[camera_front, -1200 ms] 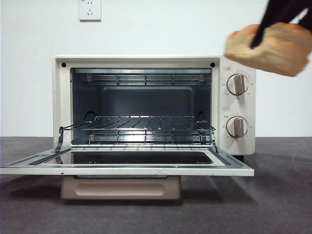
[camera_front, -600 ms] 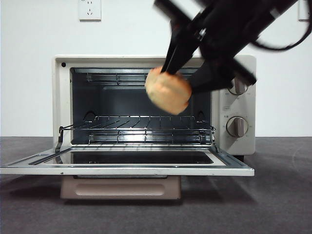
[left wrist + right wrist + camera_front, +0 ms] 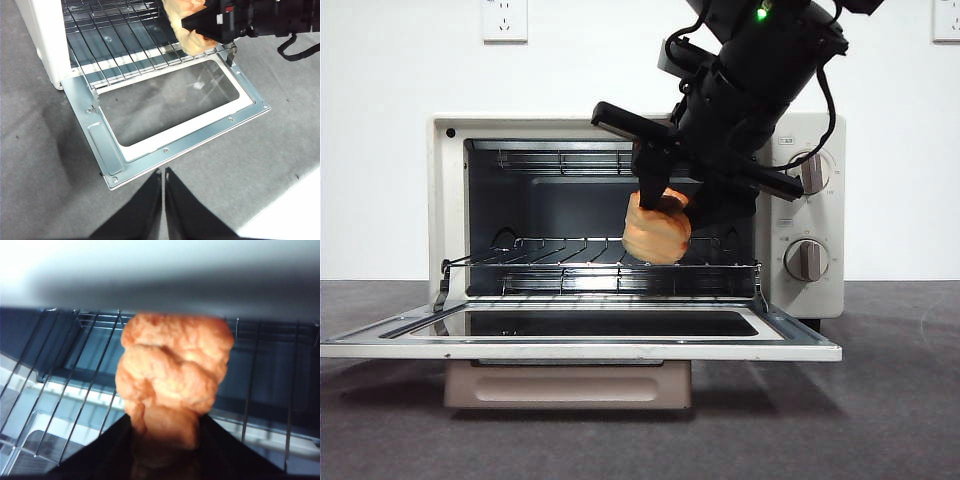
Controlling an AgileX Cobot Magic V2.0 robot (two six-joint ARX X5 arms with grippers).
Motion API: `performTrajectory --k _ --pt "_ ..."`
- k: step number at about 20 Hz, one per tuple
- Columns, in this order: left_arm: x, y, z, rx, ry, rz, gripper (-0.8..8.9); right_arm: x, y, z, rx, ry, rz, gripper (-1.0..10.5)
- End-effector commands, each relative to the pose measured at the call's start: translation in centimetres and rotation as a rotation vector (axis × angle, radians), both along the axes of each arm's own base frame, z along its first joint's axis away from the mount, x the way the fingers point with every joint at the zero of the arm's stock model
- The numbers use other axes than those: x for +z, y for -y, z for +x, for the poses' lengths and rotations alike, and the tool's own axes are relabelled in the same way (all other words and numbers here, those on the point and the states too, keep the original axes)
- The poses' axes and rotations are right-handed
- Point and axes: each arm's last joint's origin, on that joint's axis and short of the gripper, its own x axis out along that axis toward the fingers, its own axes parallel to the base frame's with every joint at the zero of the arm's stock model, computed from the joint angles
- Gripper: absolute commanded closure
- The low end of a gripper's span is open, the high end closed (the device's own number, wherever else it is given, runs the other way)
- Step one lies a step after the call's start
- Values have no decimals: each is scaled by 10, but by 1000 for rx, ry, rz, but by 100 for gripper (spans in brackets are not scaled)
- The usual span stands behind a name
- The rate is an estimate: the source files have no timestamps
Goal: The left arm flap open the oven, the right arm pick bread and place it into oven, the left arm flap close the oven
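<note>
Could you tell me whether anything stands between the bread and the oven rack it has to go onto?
Nothing visible does. The oven door lies flat open, and the right gripper holds the bread at the opening, just above the bare wire rack.

Bread: golden-orange, lumpy crust, paler cream patches on the bumps. Oven: cream-white shell, dark grey-blue cavity, silver wire rack. Door: bare silver metal frame around dark glass. Two grey-brown knobs at 3 o'clock of the cavity. Handle: beige. Right hand: black, green light on the arm above. Left hand: black. Counter: dark grey. Wall: white.
</note>
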Motion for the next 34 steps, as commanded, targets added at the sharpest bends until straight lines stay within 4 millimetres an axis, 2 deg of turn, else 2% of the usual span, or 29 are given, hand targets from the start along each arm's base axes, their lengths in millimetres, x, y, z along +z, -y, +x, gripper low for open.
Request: performTrajectory --k 1,3,9,12,15,18,22,26,34 --pt "2 1 1 2 7 -3 797 -5 -6 3 10 -2 -19 626" --pt "1 0 0 1 0 1 797 -4 -7 3 11 -1 -18 504" --pt "1 0 0 1 -3 3 797 -1 -6 2 21 2 -7 452" --pt "1 0 0 1 -3 3 797 12 -5 -6 45 17 18 452" --pt "1 0 0 -1 0 4 797 35 -2 -26 81 23 25 452" --pt "2 0 1 -1 5 2 797 57 5 -53 192 29 -4 453" --pt "2 0 1 -1 7 1 797 87 32 -85 314 59 -52 453" --pt "2 0 1 -1 6 1 797 103 57 -107 357 89 -113 453" --pt "2 0 1 -1 6 1 797 114 96 -142 390 42 -194 455"
